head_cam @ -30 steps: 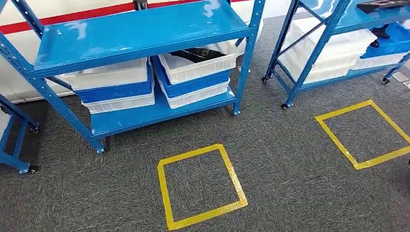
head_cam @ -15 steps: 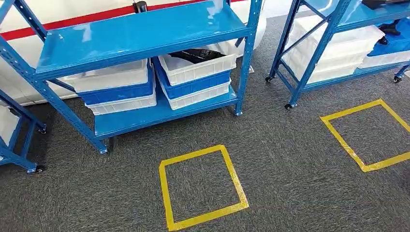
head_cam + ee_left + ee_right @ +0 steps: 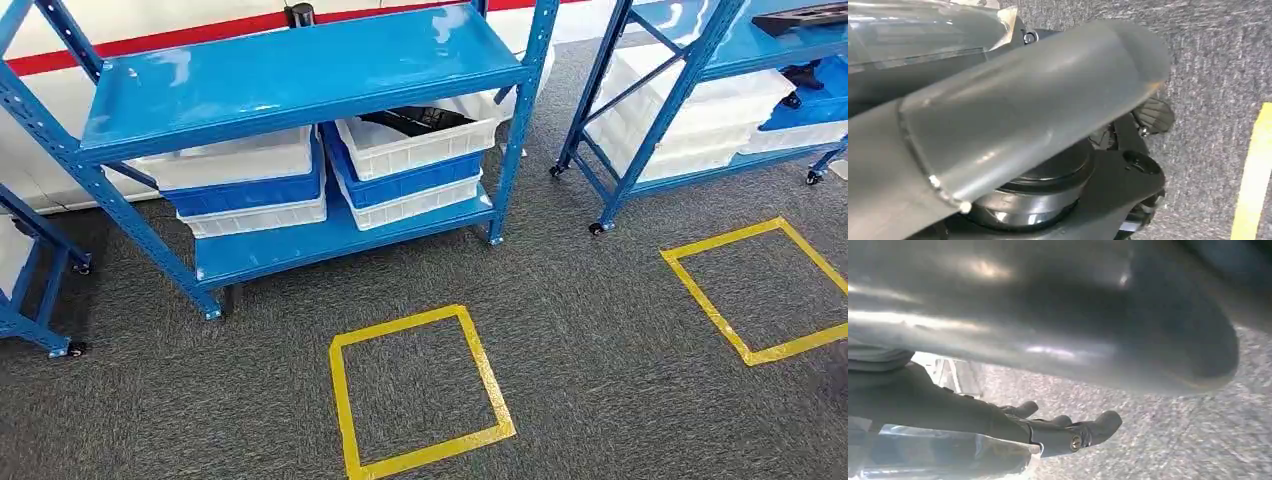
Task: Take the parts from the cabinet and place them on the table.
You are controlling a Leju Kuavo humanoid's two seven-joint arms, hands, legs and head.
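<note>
- On the lower shelf of the blue cabinet (image 3: 300, 75), two stacks of crates sit side by side, filling most of the shelf from its left edge to its right edge.
- Left stack (image 3: 245, 180): white crate on top, blue in the middle, white at the bottom.
- Right stack (image 3: 410, 165): same order, white over blue over white.
- Dark parts (image 3: 415, 120) lie in the top white crate of the right stack, toward its back edge, mostly hidden under the upper shelf; shape can't be made out.
- Cabinet's upper shelf is bare blue metal with glare near the back edge.
- Second blue rack (image 3: 700, 70) stands to the right of the cabinet on small castors, with white crates on its lower shelf and blue crates at the right edge.
- A dark tray-like item (image 3: 800, 17) rests on the second rack's upper shelf, near the right edge of the head view.
- Grey carpet (image 3: 600, 350) runs in front of both racks.
- Yellow tape square (image 3: 420, 390) is on the carpet in front of the cabinet; a second tape square (image 3: 765, 290) lies in front of the second rack, well apart from the first.
- Left hand (image 3: 1038, 100): wrist view shows the thick grey thumb over carpet with a yellow tape strip beside it; dark fingers hidden, so can't tell whether released or clenched.
- Right hand (image 3: 1058, 432): dark fingers stretch out straight over carpet, spread a little, holding nothing.
</note>
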